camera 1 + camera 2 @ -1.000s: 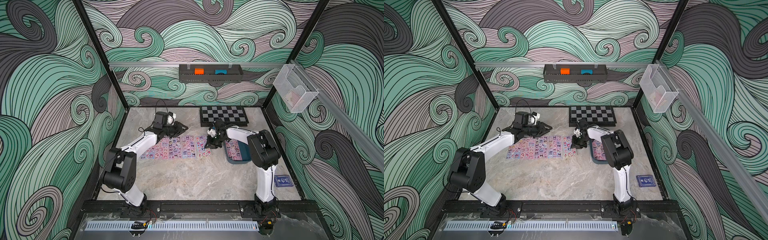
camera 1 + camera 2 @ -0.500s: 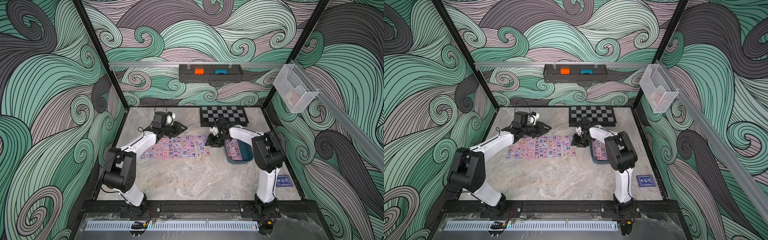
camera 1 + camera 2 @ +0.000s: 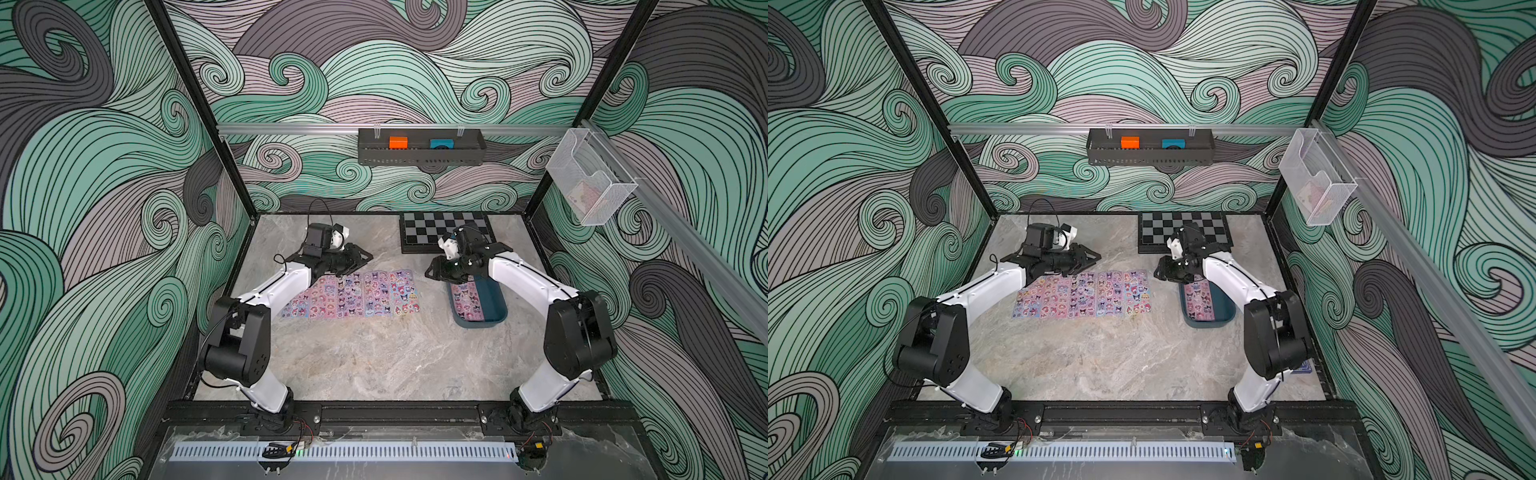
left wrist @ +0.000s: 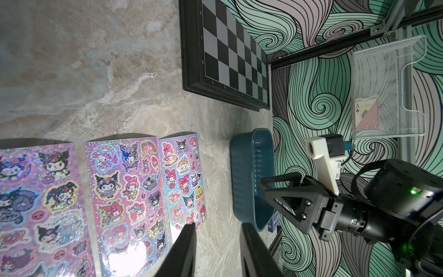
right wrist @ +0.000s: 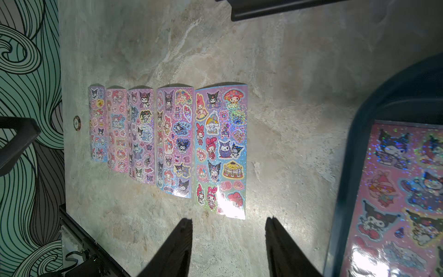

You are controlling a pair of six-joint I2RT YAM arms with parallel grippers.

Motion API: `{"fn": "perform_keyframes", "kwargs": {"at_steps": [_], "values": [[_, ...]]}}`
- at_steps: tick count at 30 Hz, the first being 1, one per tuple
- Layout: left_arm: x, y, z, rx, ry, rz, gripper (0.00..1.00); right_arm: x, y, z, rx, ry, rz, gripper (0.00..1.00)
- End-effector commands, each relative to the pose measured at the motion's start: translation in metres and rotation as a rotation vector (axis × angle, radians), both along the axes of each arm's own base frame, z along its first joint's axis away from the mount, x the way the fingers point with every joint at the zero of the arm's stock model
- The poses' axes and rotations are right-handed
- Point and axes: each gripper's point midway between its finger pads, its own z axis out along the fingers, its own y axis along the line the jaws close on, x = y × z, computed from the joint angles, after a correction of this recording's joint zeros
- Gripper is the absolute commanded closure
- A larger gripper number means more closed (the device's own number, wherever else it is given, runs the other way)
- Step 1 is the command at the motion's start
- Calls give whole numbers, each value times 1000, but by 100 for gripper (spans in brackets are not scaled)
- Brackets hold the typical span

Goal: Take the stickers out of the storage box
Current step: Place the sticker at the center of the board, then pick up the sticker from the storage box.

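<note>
Several stickers sheets (image 3: 353,295) (image 3: 1084,295) lie side by side in a row on the marble table. One more pink sheet (image 3: 467,301) (image 5: 402,191) lies inside the dark teal storage box (image 3: 496,307) (image 3: 1223,309) (image 5: 354,134) to their right. My left gripper (image 3: 368,259) (image 4: 218,226) hovers at the far edge of the row, open and empty. My right gripper (image 3: 430,272) (image 5: 229,219) hangs between the row's rightmost sheet (image 5: 220,148) and the box's far end, open with only bare table between its fingers.
A chessboard (image 3: 446,230) lies at the back behind the right gripper. A black wall tray (image 3: 419,151) holds an orange and a blue block; a clear bin (image 3: 590,183) hangs on the right wall. A small dark blue card pack (image 3: 1304,368) peeks out behind the right arm.
The right gripper's jaws have opened wider, and its elbow has swung to the right. The left arm has not moved.
</note>
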Motion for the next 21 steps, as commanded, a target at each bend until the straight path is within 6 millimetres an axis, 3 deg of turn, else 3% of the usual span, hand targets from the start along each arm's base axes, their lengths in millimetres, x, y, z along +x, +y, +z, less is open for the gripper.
{"fn": "perform_keyframes", "kwargs": {"at_steps": [1,11,17,21], "values": [[3,6,23,5,-64,3,64,-5,-19,11,-12,-36,-14,47],[3,15,23,21,-70,16,65,-18,-69,26,-40,-73,-59,43],[4,23,23,39,-74,28,64,-28,-93,23,-58,-59,-84,40],[4,22,23,30,-74,19,64,-35,-103,11,-56,-3,-92,37]]}}
